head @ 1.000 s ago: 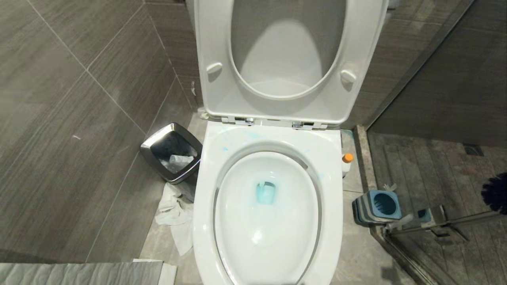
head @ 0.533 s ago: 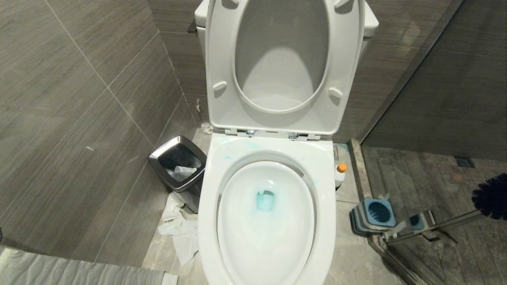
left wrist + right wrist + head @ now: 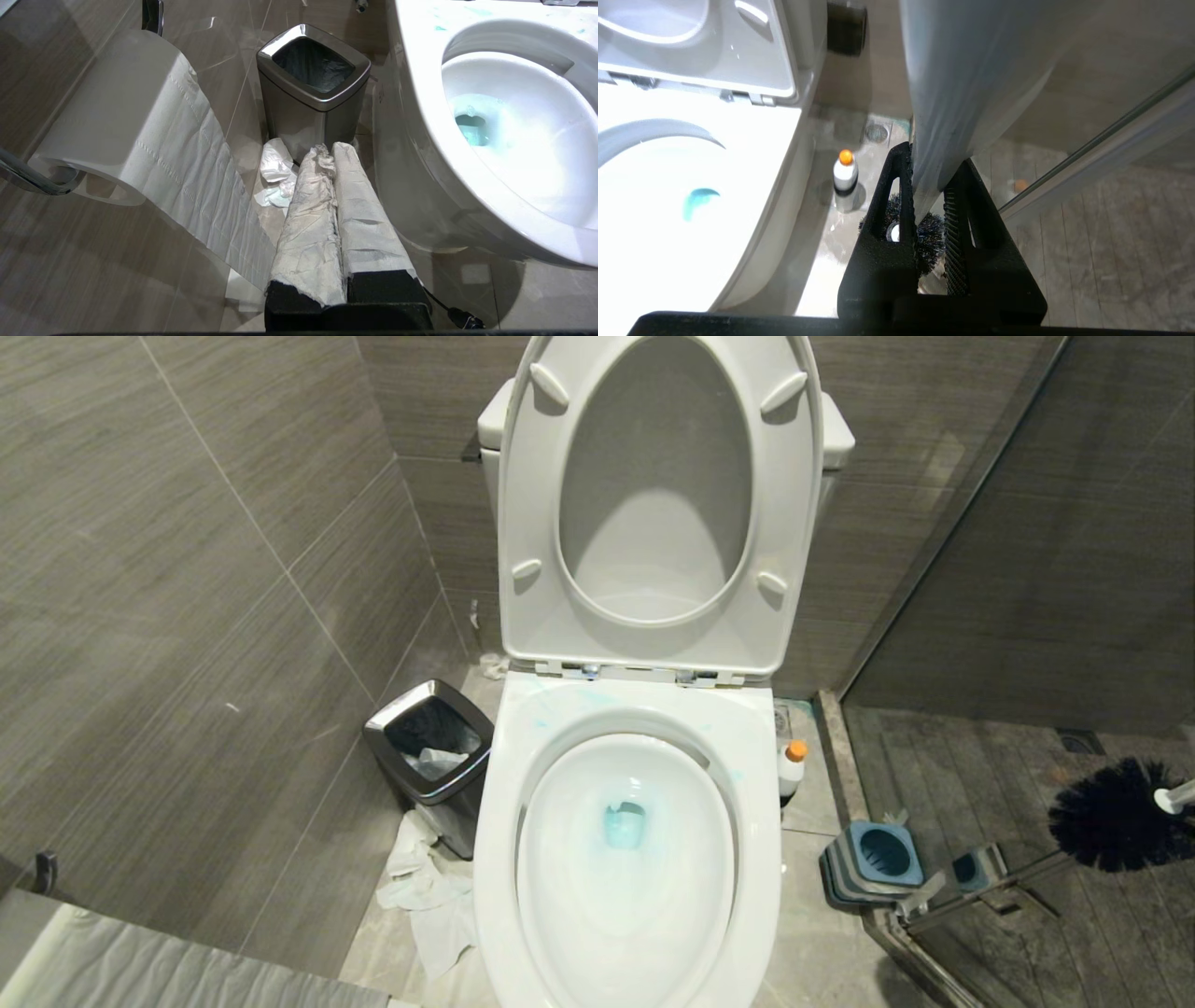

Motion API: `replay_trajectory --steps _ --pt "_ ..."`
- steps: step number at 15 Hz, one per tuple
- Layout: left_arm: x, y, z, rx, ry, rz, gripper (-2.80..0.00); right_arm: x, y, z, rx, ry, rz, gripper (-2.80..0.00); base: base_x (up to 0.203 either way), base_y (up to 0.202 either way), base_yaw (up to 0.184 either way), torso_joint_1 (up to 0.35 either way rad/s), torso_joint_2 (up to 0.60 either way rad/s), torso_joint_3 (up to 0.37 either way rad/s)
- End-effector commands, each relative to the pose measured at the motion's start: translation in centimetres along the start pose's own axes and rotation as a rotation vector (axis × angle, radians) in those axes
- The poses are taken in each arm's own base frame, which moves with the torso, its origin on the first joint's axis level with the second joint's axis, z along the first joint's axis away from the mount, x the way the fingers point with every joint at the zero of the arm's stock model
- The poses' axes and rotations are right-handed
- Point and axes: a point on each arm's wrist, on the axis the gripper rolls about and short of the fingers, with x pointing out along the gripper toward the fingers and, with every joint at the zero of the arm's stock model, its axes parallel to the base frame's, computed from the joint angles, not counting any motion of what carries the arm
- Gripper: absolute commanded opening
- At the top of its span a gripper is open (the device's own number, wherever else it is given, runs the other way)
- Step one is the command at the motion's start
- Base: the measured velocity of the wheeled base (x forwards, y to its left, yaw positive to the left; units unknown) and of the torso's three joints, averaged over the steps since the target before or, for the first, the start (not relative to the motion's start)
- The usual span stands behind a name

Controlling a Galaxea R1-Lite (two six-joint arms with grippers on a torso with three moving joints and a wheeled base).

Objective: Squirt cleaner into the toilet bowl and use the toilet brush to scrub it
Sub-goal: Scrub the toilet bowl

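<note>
The white toilet bowl [image 3: 644, 915] stands open, seat and lid raised, with blue-teal liquid in its drain. On the floor to its right is the cleaner [image 3: 794, 763], a white bottle with an orange cap. The empty blue-grey brush holder [image 3: 882, 857] sits nearer, by the glass. My right gripper [image 3: 931, 156] is shut on the toilet brush's white handle [image 3: 943, 93]. Its dark bristle head [image 3: 930, 240] hangs below the fingers, beside the cleaner [image 3: 845, 179]. In the head view the bristle head [image 3: 1109, 814] shows at the right edge. My left gripper [image 3: 327, 150], its fingers wrapped in white paper, is shut and empty beside the bowl [image 3: 514, 140].
A steel-rimmed black waste bin [image 3: 431, 747] stands left of the toilet with crumpled tissue [image 3: 425, 891] on the floor before it. A toilet paper roll [image 3: 126, 121] hangs at the near left. A glass shower partition [image 3: 943, 541] and its sill [image 3: 831, 747] close off the right.
The head camera has risen, so the whole scene sits lower and smaller. The brush head has come further in from the right edge, and a bit of its white handle now shows.
</note>
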Motion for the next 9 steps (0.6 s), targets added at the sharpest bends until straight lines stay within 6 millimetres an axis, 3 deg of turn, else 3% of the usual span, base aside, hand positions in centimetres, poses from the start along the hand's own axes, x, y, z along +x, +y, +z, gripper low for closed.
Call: replay_trajectory --steps 1,3,5,9 --pt "0.1 0.0 -0.2 0.0 0.008 0.001 -2.8 2.4 0.1 -0.3 0.001 0.071 0.031 -2.8 0.0 0.0 0.0 0.0 0.0 0.0" --pt "0.1 0.0 -0.2 0.0 0.008 0.001 -2.8 4.7 1.1 -0.1 -0.009 0.116 0.082 -2.8 0.0 0.0 0.0 0.0 0.0 0.0" --pt "0.1 0.0 -0.2 0.0 0.008 0.001 -2.8 7.1 3.6 0.7 -0.022 0.124 0.113 -2.8 0.0 0.0 0.0 0.0 0.0 0.0" --pt "0.1 0.0 -0.2 0.0 0.008 0.001 -2.8 11.7 12.6 1.6 -0.03 0.106 0.148 -2.8 0.0 0.0 0.0 0.0 0.0 0.0"
